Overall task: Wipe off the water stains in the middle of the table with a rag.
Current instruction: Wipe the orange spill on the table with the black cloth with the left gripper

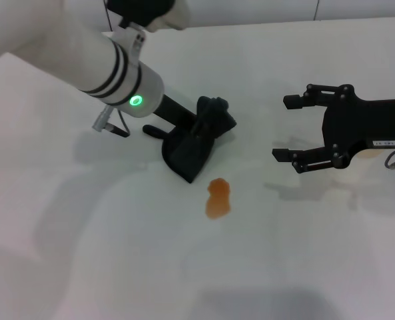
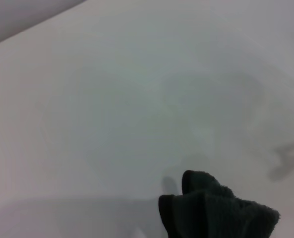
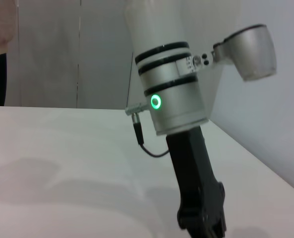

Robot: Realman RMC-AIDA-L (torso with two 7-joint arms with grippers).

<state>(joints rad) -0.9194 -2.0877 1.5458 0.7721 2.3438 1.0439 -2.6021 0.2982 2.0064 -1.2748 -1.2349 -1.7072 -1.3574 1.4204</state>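
Observation:
The water stains form a small orange blotch on the white table, near its middle, and a paler patch partly hidden by my right gripper. My left gripper reaches in from the upper left and is shut on the dark rag. The rag droops to the table just up and left of the blotch, not covering it. In the left wrist view a bunched corner of the rag shows over bare table. My right gripper hovers open to the right of the blotch, holding nothing.
A grey-white panelled wall runs along the table's far edge. The right wrist view shows the left arm with its green light, standing over the table.

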